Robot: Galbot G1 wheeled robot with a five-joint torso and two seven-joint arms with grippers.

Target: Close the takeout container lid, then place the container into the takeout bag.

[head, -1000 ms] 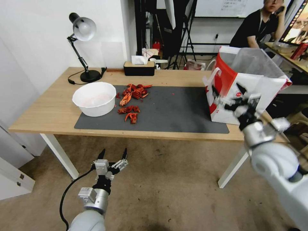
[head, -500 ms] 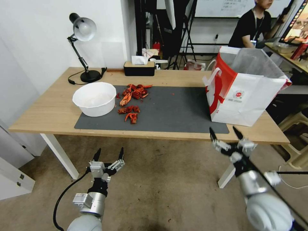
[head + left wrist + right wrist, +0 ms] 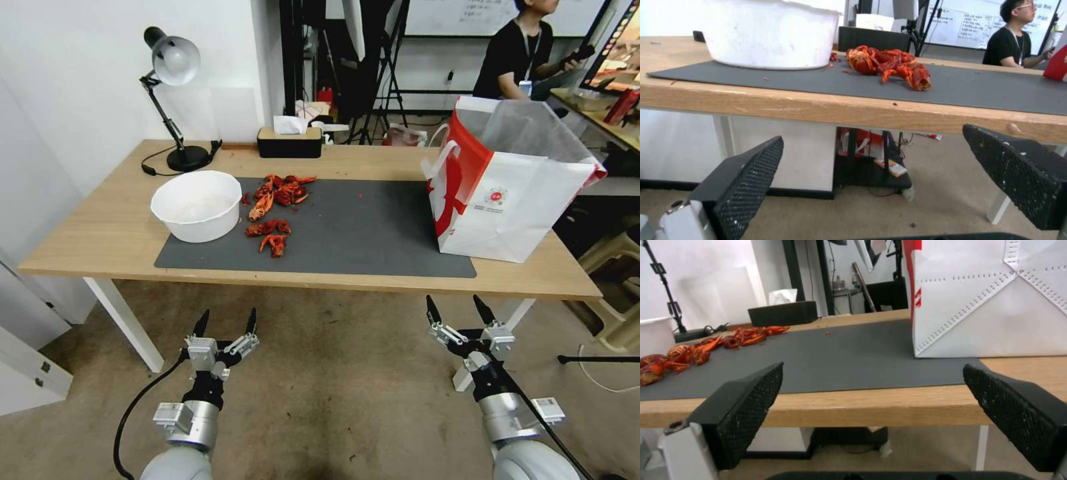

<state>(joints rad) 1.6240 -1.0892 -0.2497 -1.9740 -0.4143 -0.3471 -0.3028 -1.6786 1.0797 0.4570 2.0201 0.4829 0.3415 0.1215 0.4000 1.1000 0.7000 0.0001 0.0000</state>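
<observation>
Since both arms stay in front of the wooden counter [image 3: 120,233], left gripper [image 3: 225,321] and right gripper [image 3: 455,308] wait empty, fingers apart, well short of the red-sided white paper takeout bag [image 3: 507,200].

A wooden table [image 3: 100,233] on white legs stands on brown carpet [image 3: 333,400] (white wall behind), desk lamp [image 3: 170,100] at its corner.
</observation>
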